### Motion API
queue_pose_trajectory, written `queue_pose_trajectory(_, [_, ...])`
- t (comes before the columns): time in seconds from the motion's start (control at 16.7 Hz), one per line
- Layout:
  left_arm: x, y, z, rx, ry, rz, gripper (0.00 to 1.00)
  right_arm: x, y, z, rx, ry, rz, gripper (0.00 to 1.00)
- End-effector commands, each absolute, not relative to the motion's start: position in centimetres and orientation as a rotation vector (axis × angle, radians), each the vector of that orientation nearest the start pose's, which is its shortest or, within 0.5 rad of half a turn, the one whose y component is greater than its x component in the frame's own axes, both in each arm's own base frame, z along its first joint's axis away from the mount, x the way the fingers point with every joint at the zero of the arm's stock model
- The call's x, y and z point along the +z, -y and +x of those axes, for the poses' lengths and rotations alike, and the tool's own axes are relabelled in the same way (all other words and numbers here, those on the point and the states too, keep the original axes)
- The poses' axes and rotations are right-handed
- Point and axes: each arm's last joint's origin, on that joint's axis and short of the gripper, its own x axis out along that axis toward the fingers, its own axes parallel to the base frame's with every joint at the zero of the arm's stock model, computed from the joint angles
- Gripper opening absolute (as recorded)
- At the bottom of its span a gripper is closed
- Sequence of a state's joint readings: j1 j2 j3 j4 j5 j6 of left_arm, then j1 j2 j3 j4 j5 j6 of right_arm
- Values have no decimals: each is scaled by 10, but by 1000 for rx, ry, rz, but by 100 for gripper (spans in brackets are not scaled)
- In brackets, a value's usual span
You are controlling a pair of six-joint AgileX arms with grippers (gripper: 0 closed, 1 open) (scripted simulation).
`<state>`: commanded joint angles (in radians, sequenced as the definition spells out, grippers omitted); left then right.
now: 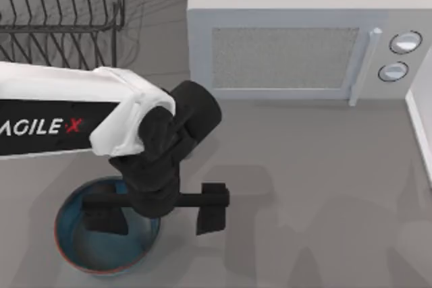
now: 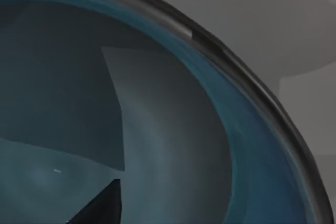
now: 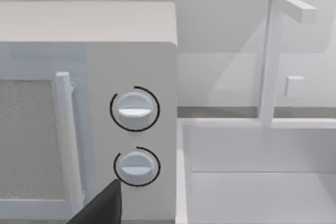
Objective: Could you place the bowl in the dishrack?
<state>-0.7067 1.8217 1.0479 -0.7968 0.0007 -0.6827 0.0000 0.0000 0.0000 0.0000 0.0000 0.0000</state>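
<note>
Our left gripper [image 1: 156, 212] hangs wide open over the right edge of the bowl [image 1: 74, 241], one finger [image 1: 104, 212] inside it and the other outside, holding nothing. The bowl sits on the worktop [image 1: 304, 187] near the front left, with bare grey room to its right. The dishrack [image 1: 61, 5] stands at the back left, well apart from the bowl, beside the microwave [image 1: 304, 32].

dishrack [image 1: 61, 5]: cut by top edge | bowl [image 1: 74, 241]: partly under left arm
</note>
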Motion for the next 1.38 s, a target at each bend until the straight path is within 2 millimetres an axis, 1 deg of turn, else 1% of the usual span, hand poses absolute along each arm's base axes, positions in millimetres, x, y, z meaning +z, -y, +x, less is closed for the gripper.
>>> queue_pose_trajectory(0.12, [128,199,236,-16,-1571,15,100,160,1,106,0,0,0,100])
queue_pose_trajectory(0.9, [128,199,236,-16,-1571,15,2,160,1,106,0,0,0,100])
queue_pose_trajectory(0.96, [128,199,236,-16,-1571,15,0,160,1,106,0,0,0,100])
queue_pose_trajectory(1.38, [128,199,236,-16,-1571,15,0,160,1,106,0,0,0,100])
